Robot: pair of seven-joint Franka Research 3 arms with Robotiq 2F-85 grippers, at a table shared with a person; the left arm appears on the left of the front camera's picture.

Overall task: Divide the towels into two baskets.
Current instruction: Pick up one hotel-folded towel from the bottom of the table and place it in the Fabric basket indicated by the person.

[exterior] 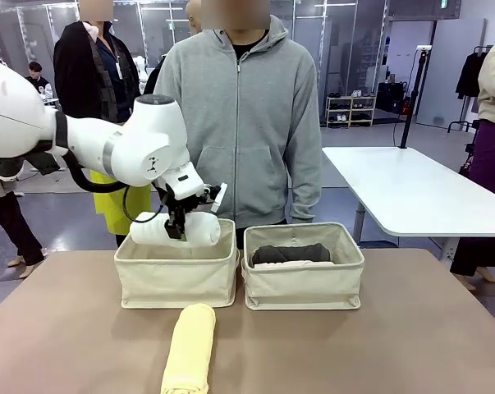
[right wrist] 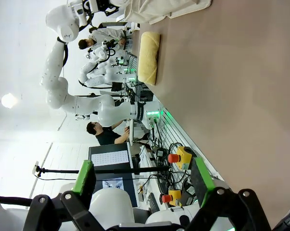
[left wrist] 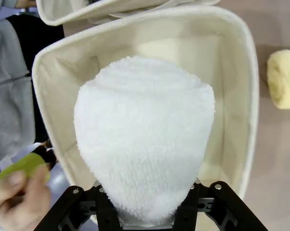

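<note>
L gripper (exterior: 176,228) clamped on white towel (exterior: 202,230) above left basket (exterior: 175,283); R gripper (right wrist: 143,177) fingers apart, empty.

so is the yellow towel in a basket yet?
No, the yellow towel lies on the table, on the robot's side of the left basket.

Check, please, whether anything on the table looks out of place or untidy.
Only the pale yellow towel stands out: it lies on the table in front of the left basket, not inside any basket. The left claw holds the white towel over that basket. Nothing looks spilled or damaged.
</note>
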